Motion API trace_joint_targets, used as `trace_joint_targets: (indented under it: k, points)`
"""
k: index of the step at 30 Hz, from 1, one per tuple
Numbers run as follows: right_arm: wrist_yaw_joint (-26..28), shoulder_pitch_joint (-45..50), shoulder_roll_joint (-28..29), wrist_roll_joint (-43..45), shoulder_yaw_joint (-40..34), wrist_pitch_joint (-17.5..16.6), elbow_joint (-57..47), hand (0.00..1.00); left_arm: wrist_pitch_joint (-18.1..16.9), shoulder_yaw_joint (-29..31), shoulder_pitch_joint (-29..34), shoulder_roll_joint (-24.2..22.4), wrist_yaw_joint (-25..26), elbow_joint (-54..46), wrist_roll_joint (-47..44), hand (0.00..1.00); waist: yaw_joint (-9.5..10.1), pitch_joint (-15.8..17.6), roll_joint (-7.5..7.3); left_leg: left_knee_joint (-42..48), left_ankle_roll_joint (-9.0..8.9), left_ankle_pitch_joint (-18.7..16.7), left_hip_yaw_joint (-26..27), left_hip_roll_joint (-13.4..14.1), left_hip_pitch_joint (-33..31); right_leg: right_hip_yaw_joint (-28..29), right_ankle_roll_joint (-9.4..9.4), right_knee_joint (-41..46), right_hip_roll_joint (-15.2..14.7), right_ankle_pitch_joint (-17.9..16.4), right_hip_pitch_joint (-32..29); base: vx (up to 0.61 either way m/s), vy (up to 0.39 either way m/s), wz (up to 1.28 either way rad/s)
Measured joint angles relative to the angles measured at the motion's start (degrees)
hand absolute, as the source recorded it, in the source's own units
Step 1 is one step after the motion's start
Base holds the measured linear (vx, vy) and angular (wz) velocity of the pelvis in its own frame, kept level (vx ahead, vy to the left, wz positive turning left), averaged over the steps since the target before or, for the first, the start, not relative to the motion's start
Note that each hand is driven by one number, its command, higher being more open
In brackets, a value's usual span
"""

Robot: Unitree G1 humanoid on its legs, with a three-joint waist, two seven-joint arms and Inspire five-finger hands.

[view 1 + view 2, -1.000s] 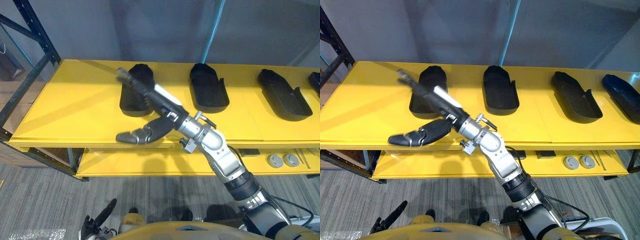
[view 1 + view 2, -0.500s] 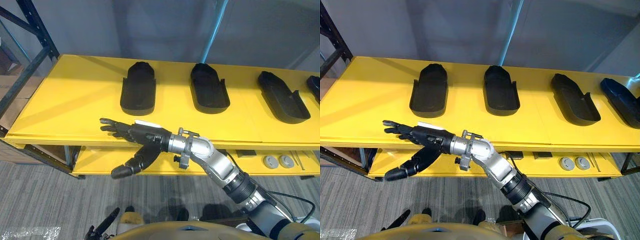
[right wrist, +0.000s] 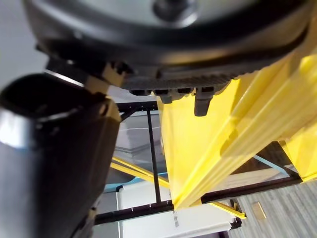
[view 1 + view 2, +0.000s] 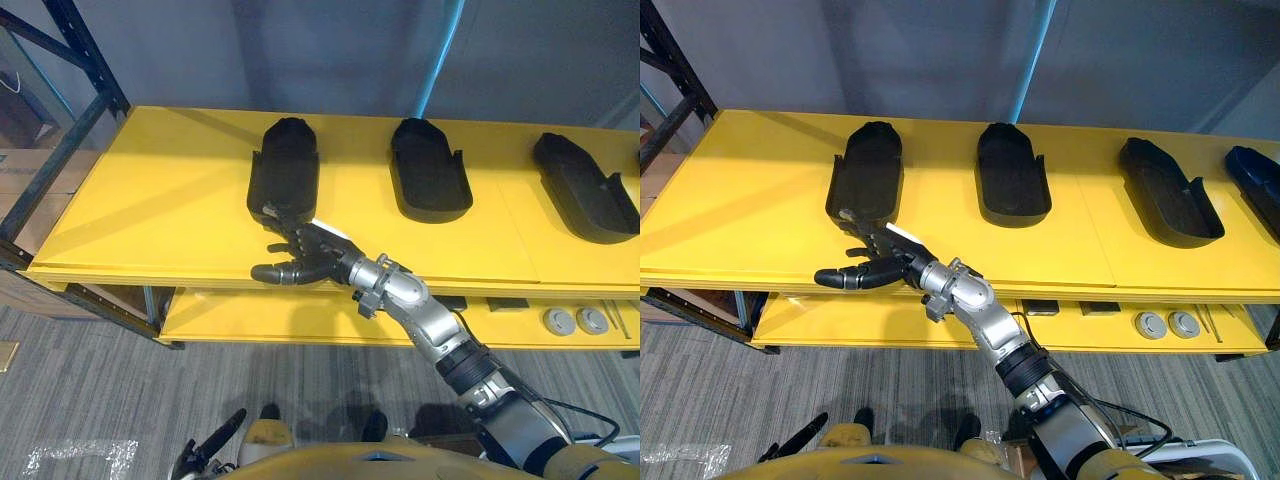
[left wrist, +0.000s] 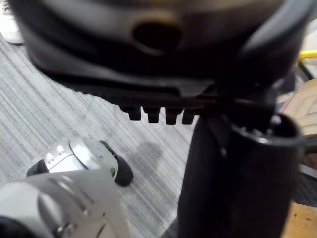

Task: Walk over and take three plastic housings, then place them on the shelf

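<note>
Touching the leftmost housing (image 4: 285, 170), right hand (image 4: 308, 260) seemingly loosely open, on yellow shelf (image 4: 150, 200).

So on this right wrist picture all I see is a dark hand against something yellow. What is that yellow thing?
Observer: It's the top board of a yellow shelf. Four black housings lie in a row on it.
Operator: Is the hand holding one?
Observer: No. The right hand is open, with its fingers at the near end of the leftmost housing and its thumb spread out to the side.
Operator: And the other hand?
Observer: The left hand hangs low over the grey carpet, holding nothing.
</note>
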Motion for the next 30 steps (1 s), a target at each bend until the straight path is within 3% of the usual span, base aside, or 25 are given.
trace_joint_targets:
  k: [25, 30]
  points:
    - [-4.33, 0.00, 2.59, -0.27, -1.48, -5.02, 4.74, 1.00, 0.36, -0.10, 0.22, -0.11, -2.35, -0.63, 0.01, 1.00, 0.07, 0.69, 0.54, -1.98, 0.25, 0.88, -0.14, -0.50, 1.65, -0.28, 0.28, -0.01, -0.42, -0.11, 0.82, 0.00, 0.001, 0.00]
    - [-5.84, 0.00, 2.59, -2.34, -1.49, -8.66, 4.71, 1.00, 1.32, -0.05, 0.21, -0.11, -2.98, -0.58, 0.03, 1.00, -0.01, 0.84, 0.67, -2.19, 0.25, 0.88, 0.28, -0.42, 1.72, 0.01, 0.30, -0.01, -0.36, -0.13, 0.68, 0.00, 0.003, -0.02]
